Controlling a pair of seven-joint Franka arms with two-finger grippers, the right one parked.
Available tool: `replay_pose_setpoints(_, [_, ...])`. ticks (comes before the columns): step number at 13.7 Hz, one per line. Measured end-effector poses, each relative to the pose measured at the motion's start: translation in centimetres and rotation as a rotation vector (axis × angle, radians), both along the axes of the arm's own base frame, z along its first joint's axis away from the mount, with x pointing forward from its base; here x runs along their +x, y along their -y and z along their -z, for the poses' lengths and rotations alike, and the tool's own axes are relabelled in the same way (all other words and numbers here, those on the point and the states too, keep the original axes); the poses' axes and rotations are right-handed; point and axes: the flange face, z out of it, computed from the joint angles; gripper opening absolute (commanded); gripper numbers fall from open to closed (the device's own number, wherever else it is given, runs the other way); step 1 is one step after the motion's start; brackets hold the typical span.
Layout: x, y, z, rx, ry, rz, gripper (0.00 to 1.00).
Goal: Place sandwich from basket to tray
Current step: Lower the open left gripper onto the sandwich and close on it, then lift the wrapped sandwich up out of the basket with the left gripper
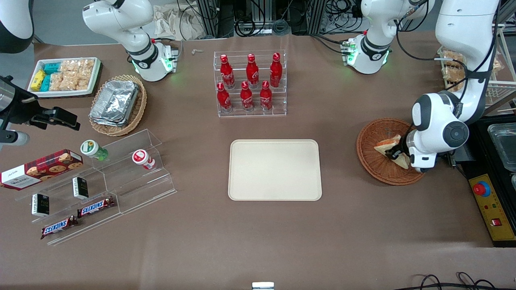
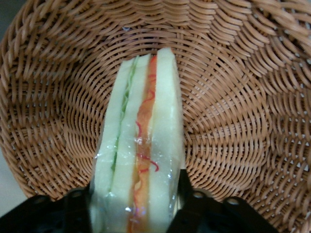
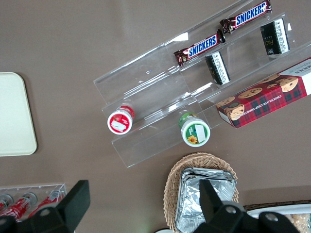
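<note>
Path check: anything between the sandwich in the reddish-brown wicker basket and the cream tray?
Nothing visible. The left gripper is shut on the triangular white-bread sandwich inside the round reddish-brown wicker basket. Only bare brown table lies between the basket and the flat cream rectangular tray; the rack of red bottles stands farther from the front camera.

Front view: working arm's wrist covered the claw (image 1: pixel 397 155) and part of the sandwich (image 1: pixel 388 143), plus the basket (image 1: pixel 373 161) rim nearest that arm. Wrist view: sandwich's near end ran off the frame edge between the black fingers (image 2: pixel 77 213), fingertips in view; basket rim cropped all round. By the basket, desk edge: clear container cut by frame, contents too unclear to tell.
</note>
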Motion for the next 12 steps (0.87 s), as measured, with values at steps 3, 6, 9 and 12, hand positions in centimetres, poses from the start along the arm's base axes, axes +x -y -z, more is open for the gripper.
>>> replay_pose_setpoints(3, [0.1,0.2,-0.1,-0.001,0.003,0.004,0.00])
replay_pose_setpoints(6, [0.4,0.4,-1.3,-0.004,0.019,0.011,0.00])
replay_pose_setpoints(9, [1.1,1.0,-6.7,-0.026,0.069,0.088,0.00])
replay_pose_setpoints(12, [1.1,1.1,-14.0,-0.058,0.097,0.217,0.00])
